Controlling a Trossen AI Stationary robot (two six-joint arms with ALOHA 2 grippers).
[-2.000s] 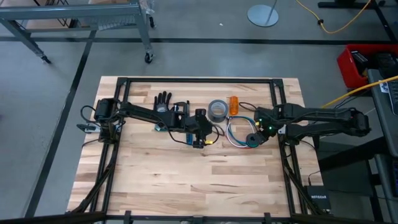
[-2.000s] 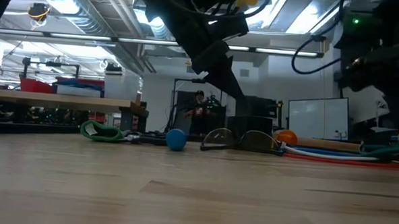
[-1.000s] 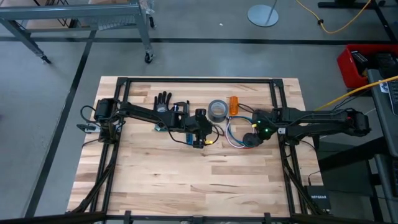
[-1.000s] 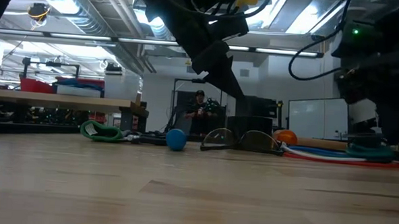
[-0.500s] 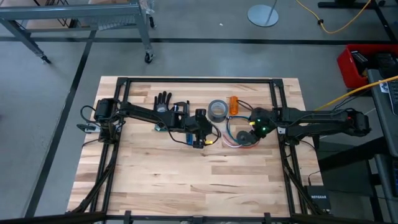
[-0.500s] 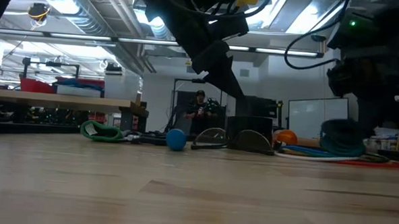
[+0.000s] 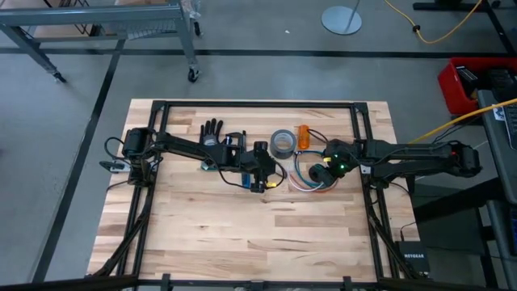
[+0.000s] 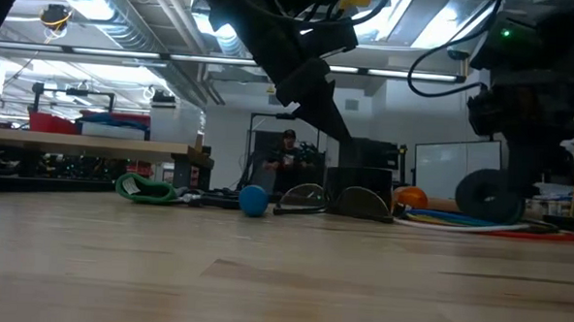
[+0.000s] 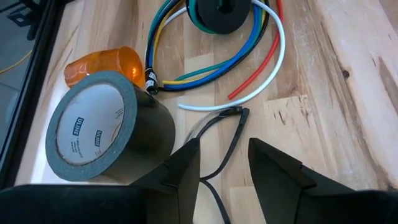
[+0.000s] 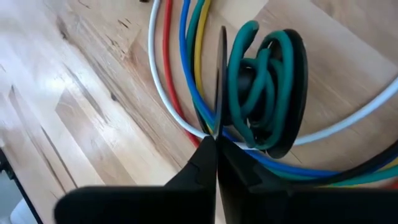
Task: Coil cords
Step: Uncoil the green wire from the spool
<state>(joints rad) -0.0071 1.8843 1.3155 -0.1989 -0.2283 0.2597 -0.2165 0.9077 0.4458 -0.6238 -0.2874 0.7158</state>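
Note:
The cords (image 7: pixel 303 179) are thin white, red, blue, yellow and green wires lying in a loose ring on the table, also in the left wrist view (image 9: pixel 249 59) and the right wrist view (image 10: pixel 177 81). Inside the ring stands a black spool (image 8: pixel 489 197) wound with teal cord (image 10: pixel 264 93). My right gripper (image 7: pixel 326 170) is shut on the spool. My left gripper (image 9: pixel 224 165) hangs open above the table to the ring's left, over a thin black glasses arm (image 9: pixel 227 124), touching nothing. My right gripper pinches the rim of one thin black flange (image 10: pixel 219 124) of the spool between its two fingers. The fingers come slanting down from the table's right. The spool stands on edge, its lower rim (image 8: pixel 488 220) down among the cords.
A grey tape roll (image 9: pixel 102 134) and an orange bottle (image 9: pixel 102 62) stand just beyond the ring. A black glove (image 7: pixel 212 129) lies farther left. Glasses (image 8: pixel 334 197), a blue ball (image 8: pixel 253 200) and a green coil (image 8: pixel 145 188) lie on the table. The near half is bare wood.
My right gripper has shut on the spool's flange and drawn slightly toward the table's left. The spool, which lay flat on the table, has tipped up onto its edge and shifted left inside the ring of cords.

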